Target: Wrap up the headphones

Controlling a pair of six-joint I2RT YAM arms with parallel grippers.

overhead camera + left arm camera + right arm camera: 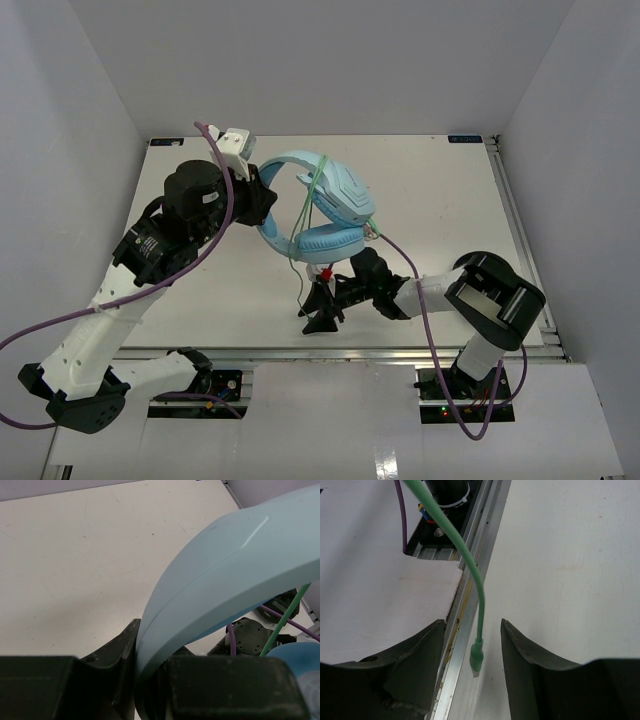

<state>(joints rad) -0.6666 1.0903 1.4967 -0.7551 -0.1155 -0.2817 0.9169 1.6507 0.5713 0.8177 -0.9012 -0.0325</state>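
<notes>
the headphones [335, 200] hang off the table [450, 200] in the top view, their headband [285, 165] clamped by the left gripper [262, 195] at the arch's left side. the two earcups [330, 240] sit to the right of that gripper and just beyond the right gripper [320, 308], which is low over the near table edge. the thin green cable [303, 225] drops from the headband across the cups toward the right gripper. a purple lead [405, 262] from the right arm loops close behind the lower cup.

from the left wrist, the headband [225, 565] fills the gap of the left gripper [150, 685], both black fingers [225, 690] pressed on it. past the fingers to the right run the cable [285, 617], a purple lead [231, 640] and an earcup's edge [300, 665]; the table [75, 555] lies ahead.

from the right wrist, the right gripper [472, 655] stands moderately wide, holding nothing. the cable [465, 555] curves down between the fingers [415, 655] and its plug [476, 660] hangs in the gap, touching neither. under it lie an aluminium rail [485, 530], a white panel [380, 590] to the left and the table [570, 555] to the right.
</notes>
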